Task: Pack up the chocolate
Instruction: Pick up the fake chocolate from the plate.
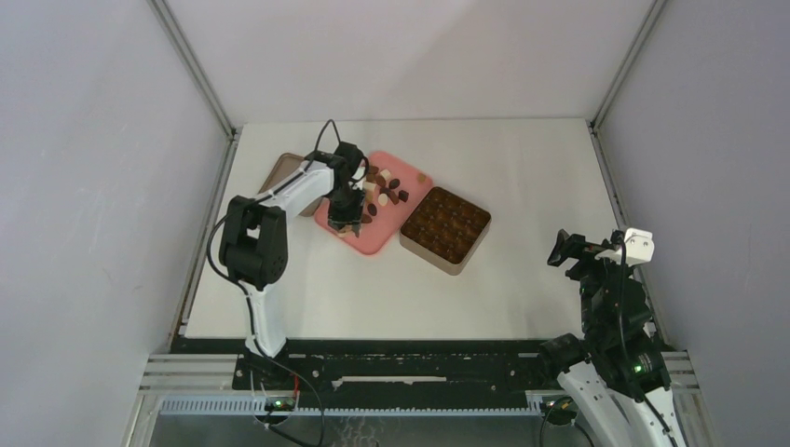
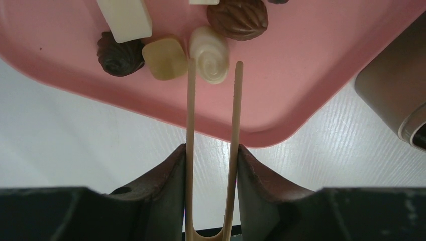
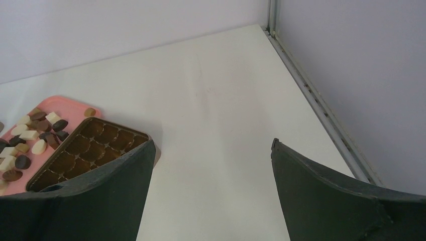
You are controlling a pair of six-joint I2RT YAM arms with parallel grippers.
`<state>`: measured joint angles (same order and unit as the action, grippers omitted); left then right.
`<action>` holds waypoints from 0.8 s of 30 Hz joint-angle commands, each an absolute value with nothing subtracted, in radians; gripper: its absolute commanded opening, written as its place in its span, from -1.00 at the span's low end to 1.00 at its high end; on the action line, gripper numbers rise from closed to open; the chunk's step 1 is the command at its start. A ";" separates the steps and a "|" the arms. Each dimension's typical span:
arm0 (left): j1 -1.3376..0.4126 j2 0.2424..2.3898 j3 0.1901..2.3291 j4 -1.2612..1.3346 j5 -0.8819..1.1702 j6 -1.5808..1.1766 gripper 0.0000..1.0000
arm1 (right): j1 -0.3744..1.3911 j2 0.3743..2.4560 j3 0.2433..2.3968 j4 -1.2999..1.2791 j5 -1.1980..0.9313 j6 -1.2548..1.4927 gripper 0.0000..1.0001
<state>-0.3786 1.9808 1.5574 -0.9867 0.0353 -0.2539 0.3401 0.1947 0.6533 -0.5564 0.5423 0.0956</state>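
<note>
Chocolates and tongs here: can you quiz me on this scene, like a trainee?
1. True or false: the left tool holds wooden tongs.
2. Which chocolate lies between the tong tips? A cream swirl; B dark ridged one; C tan square.
3. The right tool, holding nothing, is ___.
Key: 1 true; 2 A; 3 open.

Likely lab: framed white enclosure (image 1: 410, 56)

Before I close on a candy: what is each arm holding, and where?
The left gripper grips the wooden tongs near their joined end; right gripper holds nothing, jaws open.
</note>
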 commanded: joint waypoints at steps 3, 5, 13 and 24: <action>-0.394 1.971 1.618 -0.988 0.088 -0.255 -0.17 | 0.326 0.182 0.649 -0.509 0.528 0.088 0.87; -0.396 1.970 1.613 -0.989 0.093 -0.255 -0.17 | 0.324 0.182 0.649 -0.509 0.525 0.089 0.87; -0.388 1.965 1.607 -1.015 0.052 -0.256 -0.17 | 0.321 0.182 0.647 -0.508 0.517 0.088 0.87; -0.387 1.998 1.602 -1.005 0.076 -0.264 -0.14 | 0.317 0.179 0.644 -0.504 0.511 0.087 0.88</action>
